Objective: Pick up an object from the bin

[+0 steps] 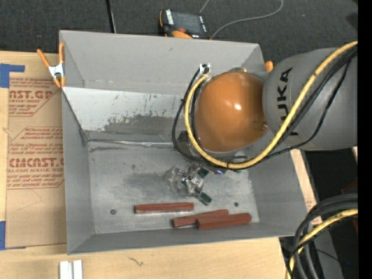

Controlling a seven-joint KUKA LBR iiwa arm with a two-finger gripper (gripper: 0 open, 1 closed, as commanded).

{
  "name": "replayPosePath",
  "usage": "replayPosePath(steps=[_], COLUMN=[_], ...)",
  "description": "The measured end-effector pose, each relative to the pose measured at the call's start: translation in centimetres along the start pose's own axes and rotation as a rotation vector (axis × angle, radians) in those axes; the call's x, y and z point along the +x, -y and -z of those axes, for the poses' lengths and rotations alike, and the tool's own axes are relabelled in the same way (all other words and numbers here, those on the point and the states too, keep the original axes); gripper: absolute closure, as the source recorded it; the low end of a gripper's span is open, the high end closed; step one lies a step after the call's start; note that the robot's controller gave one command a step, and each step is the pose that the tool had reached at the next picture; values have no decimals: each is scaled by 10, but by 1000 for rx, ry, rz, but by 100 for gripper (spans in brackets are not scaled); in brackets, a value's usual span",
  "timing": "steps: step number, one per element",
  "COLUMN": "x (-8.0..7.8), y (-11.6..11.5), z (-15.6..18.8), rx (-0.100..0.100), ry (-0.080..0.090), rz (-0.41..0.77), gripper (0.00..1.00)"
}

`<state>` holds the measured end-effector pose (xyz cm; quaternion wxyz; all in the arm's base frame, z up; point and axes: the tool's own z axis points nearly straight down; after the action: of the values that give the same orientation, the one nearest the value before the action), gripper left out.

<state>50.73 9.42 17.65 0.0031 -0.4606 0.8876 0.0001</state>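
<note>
My gripper (189, 182) hangs under the orange dome over the middle of the bin floor, low above the bare metal. Just in front of it lies a thin reddish-brown stick (164, 207), flat and pointing left to right. Closer to the front wall and a little to the right lies a thicker reddish-brown bar (225, 219), with a second brown piece (185, 221) against its left end. I see nothing held in the gripper.
The arm and its yellow-black cables come in from the right and cover the bin's back right part. The sloping back wall rises behind the gripper. Scuffed bare floor stretches to the left of the gripper.
</note>
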Motion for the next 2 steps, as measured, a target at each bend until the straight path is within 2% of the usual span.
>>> replayPosePath(steps=[1, 2], x=[1, -13], y=[0, -18], z=[-2, -111], rx=[-4, -8], ry=[-3, -9], rz=[-2, -76], gripper=[0, 0])
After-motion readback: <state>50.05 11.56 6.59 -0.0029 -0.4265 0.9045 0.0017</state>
